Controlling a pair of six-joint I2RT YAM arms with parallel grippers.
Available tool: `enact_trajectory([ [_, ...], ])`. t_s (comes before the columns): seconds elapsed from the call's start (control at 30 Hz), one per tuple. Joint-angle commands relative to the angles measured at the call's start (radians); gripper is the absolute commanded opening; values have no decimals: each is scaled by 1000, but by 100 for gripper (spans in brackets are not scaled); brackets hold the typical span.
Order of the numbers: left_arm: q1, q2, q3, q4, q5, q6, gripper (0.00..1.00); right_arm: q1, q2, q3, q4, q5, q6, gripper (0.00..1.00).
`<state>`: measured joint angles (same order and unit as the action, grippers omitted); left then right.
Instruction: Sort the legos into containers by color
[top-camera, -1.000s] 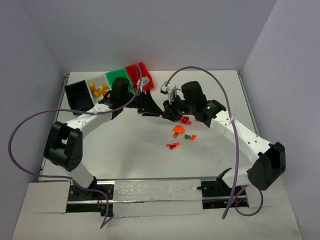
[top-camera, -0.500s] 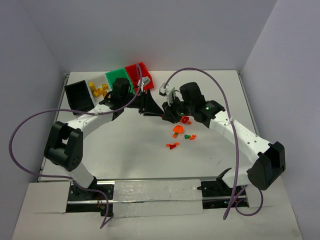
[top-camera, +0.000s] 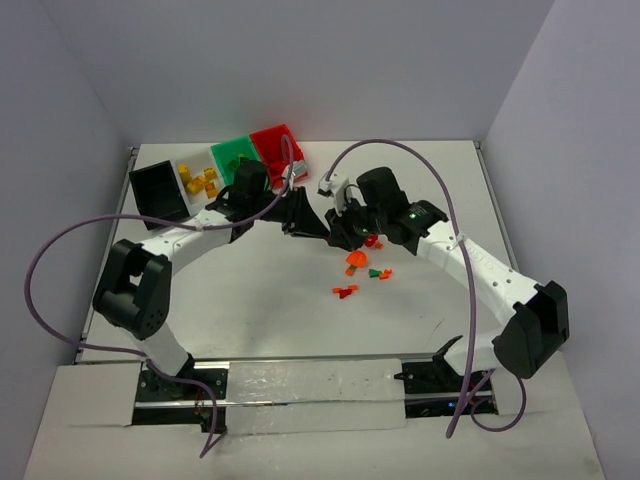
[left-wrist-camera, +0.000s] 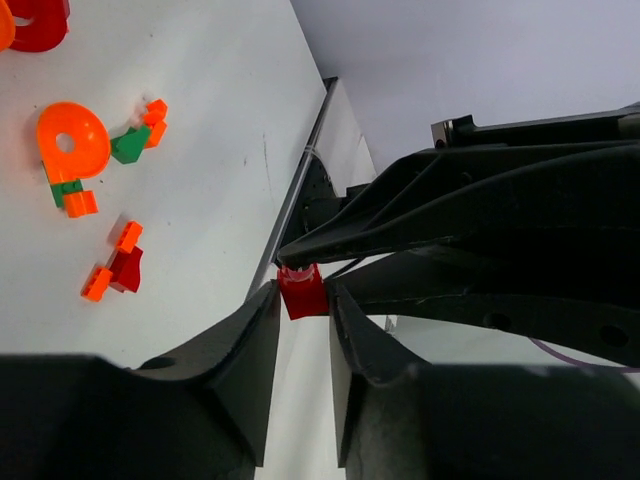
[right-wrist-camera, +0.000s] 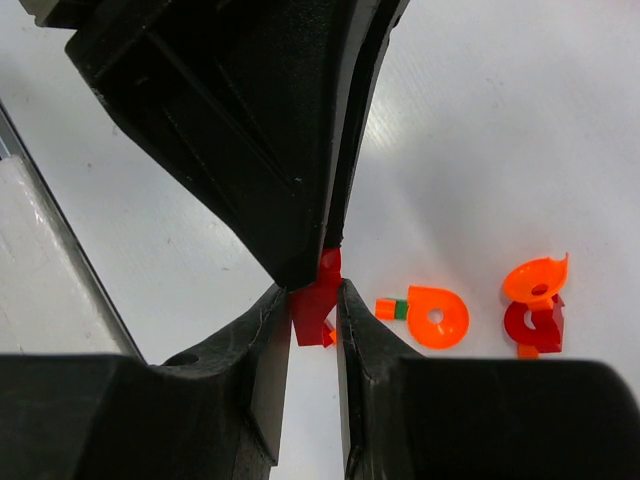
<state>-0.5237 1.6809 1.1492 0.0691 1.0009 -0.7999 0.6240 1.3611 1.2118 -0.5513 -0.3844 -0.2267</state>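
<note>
Both grippers meet over the table's middle, on one red lego (left-wrist-camera: 301, 291). My right gripper (right-wrist-camera: 312, 300) is shut on the red lego (right-wrist-camera: 316, 305), and my left gripper (left-wrist-camera: 303, 295) has its fingertips pressed on either side of the same piece. In the top view the left gripper (top-camera: 318, 228) and the right gripper (top-camera: 335, 232) stand tip to tip and hide the piece. Loose legos lie just right of them: an orange disc (top-camera: 355, 259), a green and orange bit (top-camera: 380, 272) and a red and orange bit (top-camera: 345, 291). The containers stand at the back left.
The black bin (top-camera: 160, 190), the white bin (top-camera: 186, 172) with yellow pieces, the green bin (top-camera: 233, 158) and the red bin (top-camera: 275, 143) stand in a row behind the left arm. A red ring (right-wrist-camera: 533, 325) lies beside the orange pieces. Purple cables arch over both arms.
My left gripper has slid right to the right gripper's tips and narrowed its jaws onto the red lego. The right gripper has kept its grip and barely moved.
</note>
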Motion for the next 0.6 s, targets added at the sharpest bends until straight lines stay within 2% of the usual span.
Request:
enact_trajectory([
  [0.0, -30, 38, -7, 31, 60, -39, 28, 17, -6, 75, 117, -13, 10, 0],
  [0.2, -28, 51, -22, 100, 102, -89, 0, 19, -2, 67, 123, 5, 8, 5],
  [0.3, -21, 46, -7, 72, 95, -58, 0, 19, -1, 61, 119, 17, 6, 14],
  [0.33, -14, 45, -3, 53, 90, -51, 0, 19, 0, 61, 119, 24, 6, 19],
  [0.4, 8, 42, 6, 23, 73, -21, 0, 19, 2, 58, 114, 28, 4, 36],
  [0.43, 10, 42, 7, 21, 71, -11, 0, 19, 3, 56, 114, 31, 4, 37],
  [0.47, 27, 42, 11, 5, 65, 1, 0, 19, 4, 51, 115, 38, 4, 53],
  [0.57, 78, 51, 42, -46, 51, 51, 0, 19, 2, 44, 113, 54, 2, 71],
])
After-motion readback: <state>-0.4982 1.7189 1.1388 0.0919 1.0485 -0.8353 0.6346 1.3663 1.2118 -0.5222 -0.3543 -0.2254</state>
